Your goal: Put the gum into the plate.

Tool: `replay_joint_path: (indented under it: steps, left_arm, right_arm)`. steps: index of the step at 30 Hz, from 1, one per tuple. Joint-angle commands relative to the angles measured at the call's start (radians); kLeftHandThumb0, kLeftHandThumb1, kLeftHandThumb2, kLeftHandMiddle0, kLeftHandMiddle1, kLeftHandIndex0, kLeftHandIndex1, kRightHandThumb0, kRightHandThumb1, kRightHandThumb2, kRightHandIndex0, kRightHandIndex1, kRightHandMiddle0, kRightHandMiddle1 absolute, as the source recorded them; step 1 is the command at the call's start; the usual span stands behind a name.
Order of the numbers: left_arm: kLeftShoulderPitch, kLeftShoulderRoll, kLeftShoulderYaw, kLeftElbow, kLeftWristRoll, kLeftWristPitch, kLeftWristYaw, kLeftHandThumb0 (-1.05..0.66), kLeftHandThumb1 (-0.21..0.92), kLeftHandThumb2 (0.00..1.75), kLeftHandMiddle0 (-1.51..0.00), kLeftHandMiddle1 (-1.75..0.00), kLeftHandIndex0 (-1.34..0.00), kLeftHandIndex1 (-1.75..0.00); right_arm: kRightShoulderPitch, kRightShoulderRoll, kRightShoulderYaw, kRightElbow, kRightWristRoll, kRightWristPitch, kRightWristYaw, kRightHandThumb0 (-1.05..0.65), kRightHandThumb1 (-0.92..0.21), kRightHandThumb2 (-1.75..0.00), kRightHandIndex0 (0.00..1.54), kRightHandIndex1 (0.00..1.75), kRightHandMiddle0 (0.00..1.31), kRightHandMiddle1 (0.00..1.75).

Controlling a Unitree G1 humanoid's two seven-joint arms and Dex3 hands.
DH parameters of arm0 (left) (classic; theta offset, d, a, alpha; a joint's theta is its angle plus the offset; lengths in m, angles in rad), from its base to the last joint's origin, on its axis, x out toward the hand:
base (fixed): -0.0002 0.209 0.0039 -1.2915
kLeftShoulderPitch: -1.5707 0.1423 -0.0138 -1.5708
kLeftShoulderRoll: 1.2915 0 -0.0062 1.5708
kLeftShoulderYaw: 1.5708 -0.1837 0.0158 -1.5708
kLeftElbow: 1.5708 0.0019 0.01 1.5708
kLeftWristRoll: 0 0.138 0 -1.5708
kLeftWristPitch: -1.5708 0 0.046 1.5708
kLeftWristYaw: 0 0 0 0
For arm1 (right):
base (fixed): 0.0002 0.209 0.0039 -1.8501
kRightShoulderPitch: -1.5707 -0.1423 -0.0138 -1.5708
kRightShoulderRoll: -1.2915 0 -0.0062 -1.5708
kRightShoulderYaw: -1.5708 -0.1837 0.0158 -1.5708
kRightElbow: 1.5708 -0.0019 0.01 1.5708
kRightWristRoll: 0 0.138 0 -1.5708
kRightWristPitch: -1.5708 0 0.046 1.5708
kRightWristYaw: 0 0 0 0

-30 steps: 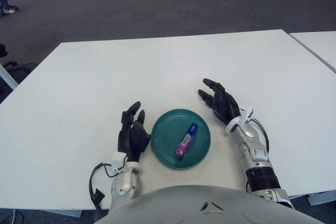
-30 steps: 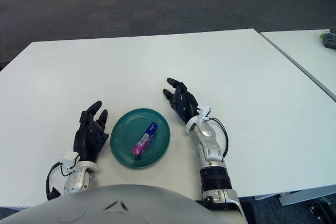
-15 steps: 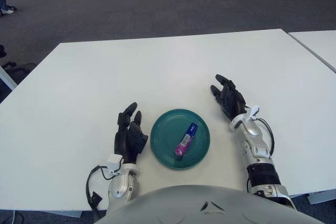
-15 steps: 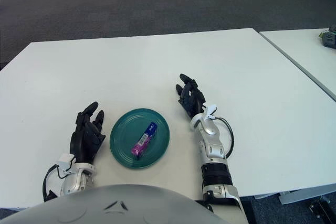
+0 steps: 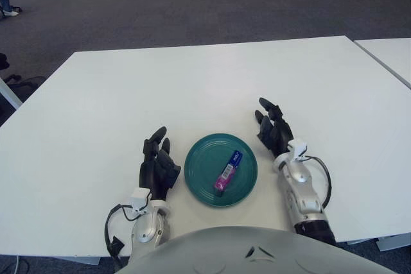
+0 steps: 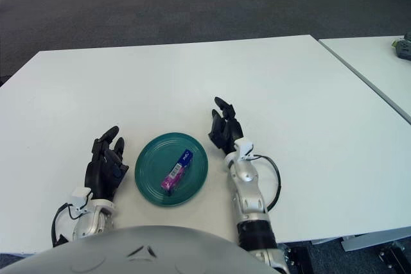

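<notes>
A blue and purple gum pack (image 5: 228,172) lies inside the round teal plate (image 5: 200,163) on the white table, near the front edge. My right hand (image 5: 272,128) rests just right of the plate, fingers spread and empty. My left hand (image 5: 157,162) rests just left of the plate, fingers relaxed and empty. Neither hand touches the plate or the gum.
The white table (image 5: 192,88) stretches far and to both sides. A second white table (image 5: 388,56) stands to the right, with a small gap between. Grey carpet floor lies beyond.
My right hand has drawn back and slid left, closer to the plate's right rim. The left hand has shifted slightly. The gum and plate have not moved.
</notes>
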Motion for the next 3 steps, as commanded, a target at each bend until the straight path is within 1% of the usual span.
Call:
replay_joint_path:
  steps: [1,3]
  left_arm:
    - [0.022,-0.030,-0.010,-0.014,0.016,0.029,0.024,-0.97,0.92,1.09,-0.14,-0.01,0.00,-0.52]
    - [0.020,-0.033,-0.015,-0.018,0.019,0.035,0.033,-0.97,0.92,1.10,-0.11,0.00,0.00,-0.48]
  right_arm:
    - [0.050,0.006,0.018,0.124,-0.049,-0.021,-0.044,-0.78,-0.92,-0.91,0.19,0.00,0.00,0.50]
    - [0.038,0.002,0.018,0.167,-0.065,-0.067,-0.057,-0.77,-0.92,-0.93,0.18,0.00,0.00,0.49]
